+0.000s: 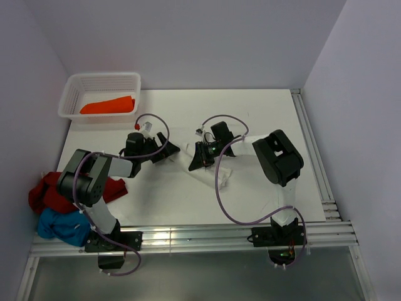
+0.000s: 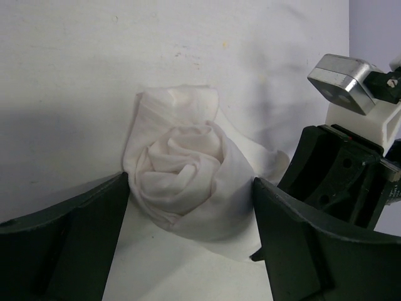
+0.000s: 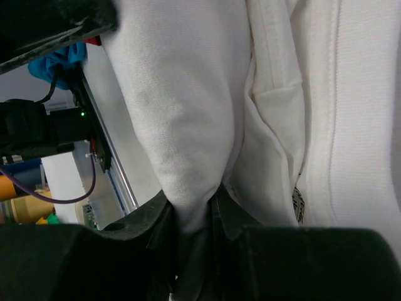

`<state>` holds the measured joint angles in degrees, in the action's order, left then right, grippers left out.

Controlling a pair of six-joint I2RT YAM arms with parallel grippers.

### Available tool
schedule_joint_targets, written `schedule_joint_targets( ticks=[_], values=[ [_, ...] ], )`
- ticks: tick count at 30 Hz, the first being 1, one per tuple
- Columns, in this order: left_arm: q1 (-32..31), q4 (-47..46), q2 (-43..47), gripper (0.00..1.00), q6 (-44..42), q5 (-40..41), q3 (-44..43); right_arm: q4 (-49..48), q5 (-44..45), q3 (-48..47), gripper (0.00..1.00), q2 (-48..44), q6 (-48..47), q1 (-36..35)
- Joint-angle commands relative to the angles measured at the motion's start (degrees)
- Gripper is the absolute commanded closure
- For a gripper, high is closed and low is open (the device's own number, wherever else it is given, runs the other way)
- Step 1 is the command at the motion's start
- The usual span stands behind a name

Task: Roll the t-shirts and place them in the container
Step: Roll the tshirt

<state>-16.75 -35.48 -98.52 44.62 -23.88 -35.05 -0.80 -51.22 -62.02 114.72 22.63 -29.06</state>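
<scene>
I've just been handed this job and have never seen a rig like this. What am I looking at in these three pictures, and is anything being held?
These are two robot arms bolted at the near edge of a white table. The overhead picture looks down from behind them, with the left arm on the left and the right arm on the right. The other two pictures come from cameras on the wrists, so each shows its own fingers. A white t-shirt lies on the table, partly rolled. The left fingers stand open on either side of the roll's end; I cannot tell whether they touch it. The right fingers are pinched shut on a fold of the same shirt. An orange t-shirt lies in the white basket at the far left. A red t-shirt and a blue t-shirt are heaped at the table's left edge.
</scene>
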Motion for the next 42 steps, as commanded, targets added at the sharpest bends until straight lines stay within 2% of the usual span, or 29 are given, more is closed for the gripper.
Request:
schedule_joint_targets(
  ticks=[1,3,4,6,7,8,9,11,16,18,19,22,31,37,38,39,41,42],
  values=[
    [-0.21,-1.08,-3.16,0.16,-1.29,0.77,-1.86,3.52,0.51,1.11,1.0,2.44,-0.13,-0.12],
    [-0.21,-0.99,-5.26,0.24,-1.73,-0.28,-3.44,3.52,0.25,1.2,1.0,2.53,-0.22,-0.12],
    [-0.21,-0.99,-5.89,0.38,-1.99,-0.64,-4.32,3.44,0.33,1.37,1.0,2.7,-0.22,-0.21],
    [-0.21,-1.52,-7.29,0.55,-2.26,-1.43,-4.76,3.35,-0.02,1.37,1.0,2.97,-0.31,-0.12],
    [-0.12,-1.6,-7.56,0.79,-2.34,-1.61,-5.03,3.26,-0.19,1.37,1.0,3.06,-0.4,-0.21],
    [-0.12,-1.26,-7.91,0.91,-2.35,-1.35,-5.73,3.35,-0.19,1.37,0.96,3.06,-0.57,-0.03],
    [-0.03,0.14,-8.44,0.97,-2.52,-0.91,-6.08,3.09,-0.19,1.55,0.89,2.62,-0.66,-0.12],
    [-0.03,0.68,-8.88,1.0,-2.78,-1.25,-6.96,2.38,-0.11,2.25,0.73,1.92,-0.66,-0.12],
    [-0.03,3.49,-8.18,1.0,-3.49,-0.03,-7.93,3.25,2.25,3.83,0.45,-2.73,-1.1,-0.12],
    [-0.03,4.1,-7.74,1.0,-3.75,0.32,-7.93,3.87,3.66,5.06,0.38,-5.97,-1.36,-0.12],
    [-0.03,4.28,-7.57,1.0,-3.84,0.32,-7.84,4.31,4.89,5.41,0.29,-7.13,-1.45,-0.12],
    [-0.12,5.25,-6.95,1.0,-4.19,1.11,-7.93,6.33,9.02,7.95,0.24,-12.13,-1.54,-0.21],
    [-0.82,7.62,-3.96,1.0,-5.95,3.31,-7.67,9.84,24.67,19.91,0.24,-28.66,-1.28,-0.21],
    [-1.61,9.2,-2.56,1.0,-6.65,4.89,-7.93,10.55,31.17,27.47,0.32,-38.33,1.18,-0.3],
    [-1.7,9.55,-2.21,0.99,-6.74,5.16,-7.84,10.55,31.79,28.26,0.37,-40.25,1.62,-0.3],
    [-1.96,9.73,-2.03,1.0,-6.74,5.77,-7.93,10.38,32.23,29.57,0.51,-40.88,2.58,-0.3],
    [-2.23,10.0,-1.5,1.0,-7.0,6.3,-7.76,9.85,32.77,30.72,0.67,-41.85,3.64,-0.3],
    [-2.41,10.26,-1.24,1.0,-7.0,6.47,-7.67,9.5,32.68,31.51,0.86,-41.85,4.6,-0.3]
  ],
)
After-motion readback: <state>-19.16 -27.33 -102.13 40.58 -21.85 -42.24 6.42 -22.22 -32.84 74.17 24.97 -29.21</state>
